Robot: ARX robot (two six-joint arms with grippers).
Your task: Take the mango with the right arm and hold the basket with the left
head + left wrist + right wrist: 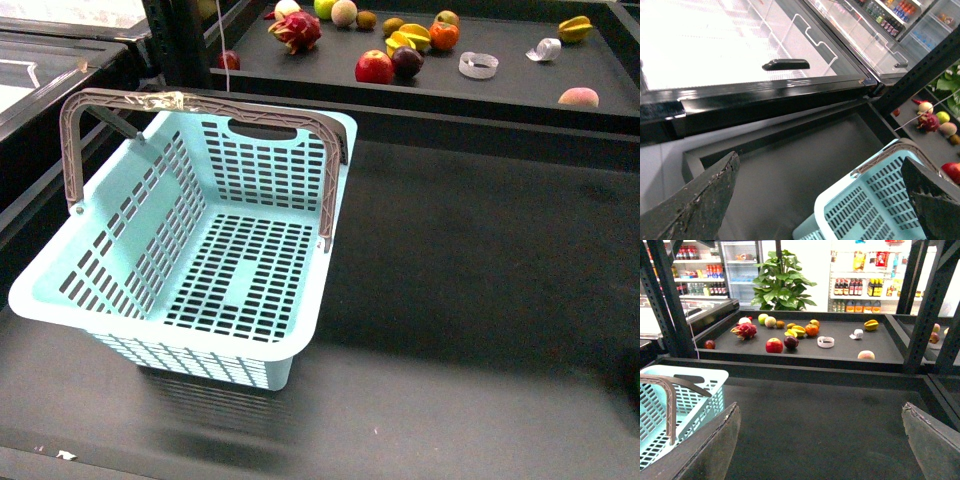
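- The pale turquoise slotted plastic basket (150, 230) is seen upright on the dark counter (480, 280).
- The smooth yellow-orange oval mango (871, 325) is seen on the raised far counter (840, 352).
- The left gripper (820, 165) is held open beside the basket.
- The right gripper (820, 410) is held open, well apart from the mango.

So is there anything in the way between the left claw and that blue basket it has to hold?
Nothing visible. In the left wrist view, the open left gripper has the basket just ahead of it, nearer one finger, with only bare dark table between them.
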